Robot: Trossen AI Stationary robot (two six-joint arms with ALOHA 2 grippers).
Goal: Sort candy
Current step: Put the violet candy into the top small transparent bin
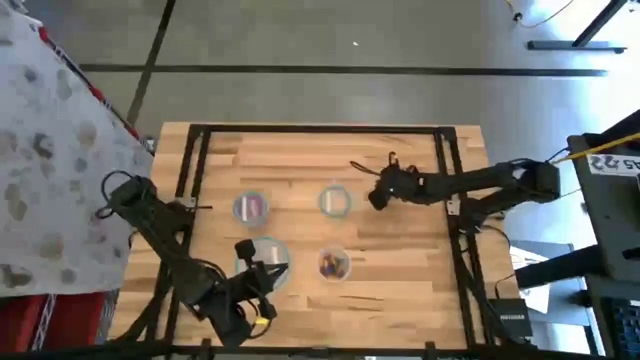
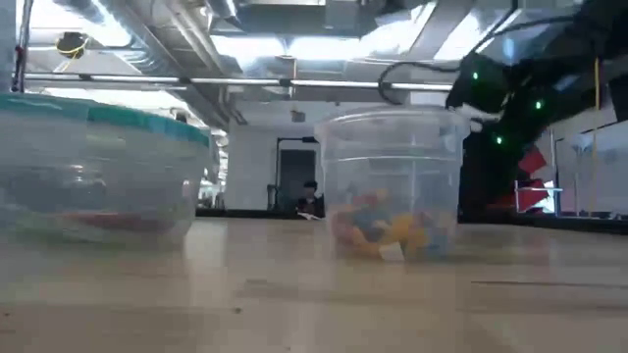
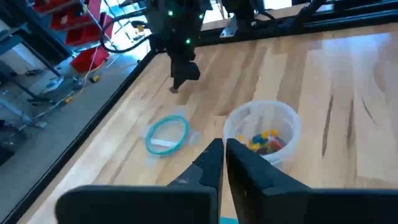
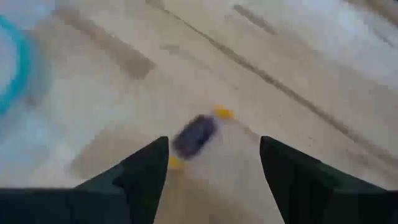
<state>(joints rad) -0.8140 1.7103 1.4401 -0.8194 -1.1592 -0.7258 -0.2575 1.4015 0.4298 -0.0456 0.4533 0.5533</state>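
A clear cup (image 1: 334, 264) (image 3: 264, 140) holds mixed coloured candy. Three clear bowls with teal rims stand around it: one (image 1: 252, 207) with magenta pieces, one (image 1: 335, 202) (image 3: 166, 135) with a pale piece, and one (image 1: 272, 256) under my left gripper (image 1: 247, 248) (image 3: 222, 148). That gripper is shut and hangs above the table, pointing toward the cup. My right gripper (image 1: 376, 199) (image 4: 214, 146) is open, low over the wood right of the middle bowl. A dark purple candy with yellow ends (image 4: 196, 137) lies on the table, showing between its fingers and blurred.
A black frame (image 1: 447, 160) runs around the wooden table top. Bare wood lies along the far side and the right side. A patterned cloth (image 1: 50, 150) hangs off the left. In the low view the near bowl (image 2: 98, 167) and the cup (image 2: 392, 230) fill the front.
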